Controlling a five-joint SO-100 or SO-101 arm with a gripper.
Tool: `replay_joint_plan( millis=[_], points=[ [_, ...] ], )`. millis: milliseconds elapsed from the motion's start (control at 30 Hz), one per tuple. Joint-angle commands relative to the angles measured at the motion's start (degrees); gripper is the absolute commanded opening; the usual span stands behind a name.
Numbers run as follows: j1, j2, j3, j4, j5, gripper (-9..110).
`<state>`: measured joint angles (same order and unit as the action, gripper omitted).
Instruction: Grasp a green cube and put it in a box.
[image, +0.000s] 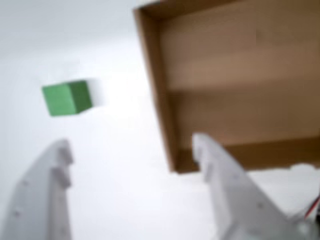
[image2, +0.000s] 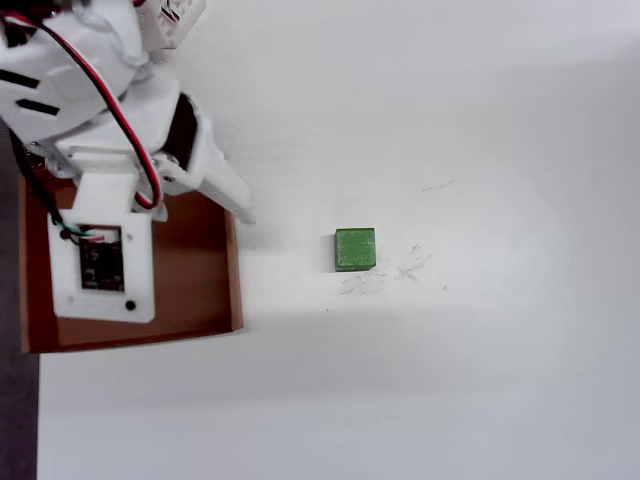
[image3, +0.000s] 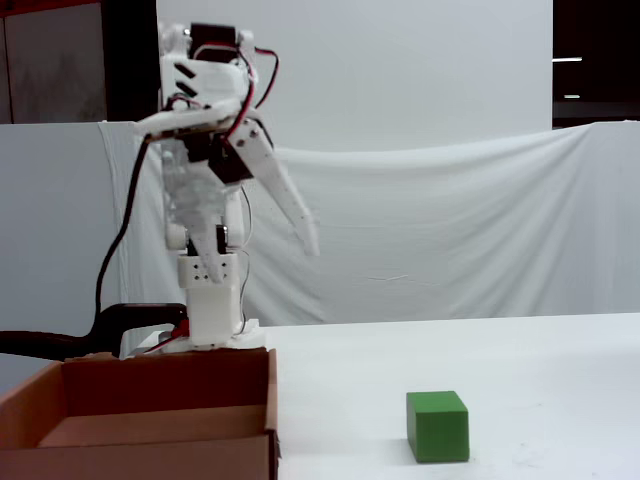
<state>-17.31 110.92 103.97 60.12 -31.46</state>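
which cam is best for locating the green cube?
Overhead view: the green cube is sharp, unoccluded, and clearly apart from the box. The fixed view shows it sharp from the side on the table. The wrist view shows it blurred, upper left.

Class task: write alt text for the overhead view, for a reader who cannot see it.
A green cube sits alone on a white table, right of a brown cardboard box. The white robot arm hangs over the box, gripper open, holding nothing.
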Motion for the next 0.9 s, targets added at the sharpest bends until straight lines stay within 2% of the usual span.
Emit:
replay_joint_plan(
  millis=[0, 467, 867],
  points=[
    [-2.6, -3.3, -5.7, -5.7, 2.9, 34],
    [-13.9, -21.7, -9.8, -18.5, 11.3, 37],
    [-18.5, -30.0, -9.1, -24.2, 11.1, 36]
  ],
)
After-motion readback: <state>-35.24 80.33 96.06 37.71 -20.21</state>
